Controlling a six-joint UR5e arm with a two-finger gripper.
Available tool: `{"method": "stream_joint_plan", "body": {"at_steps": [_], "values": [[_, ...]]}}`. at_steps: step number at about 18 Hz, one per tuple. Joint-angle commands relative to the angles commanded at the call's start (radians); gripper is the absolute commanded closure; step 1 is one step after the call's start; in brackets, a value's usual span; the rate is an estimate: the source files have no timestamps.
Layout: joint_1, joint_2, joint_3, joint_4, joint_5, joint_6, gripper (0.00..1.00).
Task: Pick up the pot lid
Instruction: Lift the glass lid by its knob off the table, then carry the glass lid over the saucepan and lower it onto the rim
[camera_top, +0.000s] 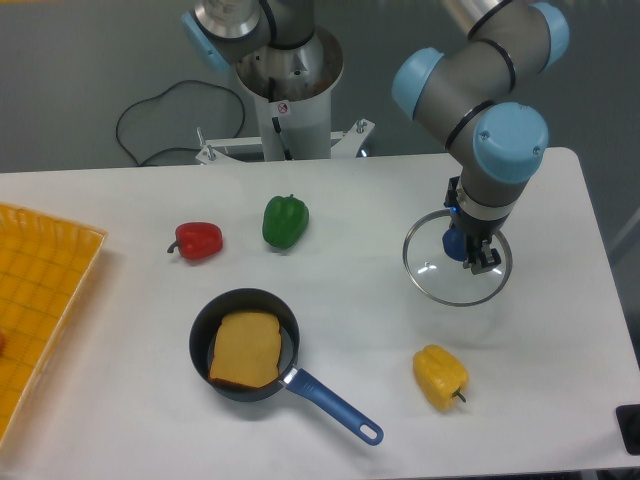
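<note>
Over the white table (345, 290), the clear lid (435, 278) is held toward the right edge.
Its blue knob (454, 243) is clasped in the tool (468, 249).

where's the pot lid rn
The pot lid is right of center in the camera view, gripped by the hand, with the yellow pepper lower down.

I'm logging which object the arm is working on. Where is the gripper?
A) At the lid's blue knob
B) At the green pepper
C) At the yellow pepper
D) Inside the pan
A: the gripper is at the blue knob in the middle of the clear lid.
</note>
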Motion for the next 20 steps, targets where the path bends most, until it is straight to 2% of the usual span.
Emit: {"method": "stream_joint_plan", "body": {"at_steps": [13, 20], "values": [[-0.049, 0.031, 0.005, -0.049, 0.001, -0.097, 0.58], [-0.113, 0.049, 0.003, -0.055, 0.0, -0.267, 0.58]]}}
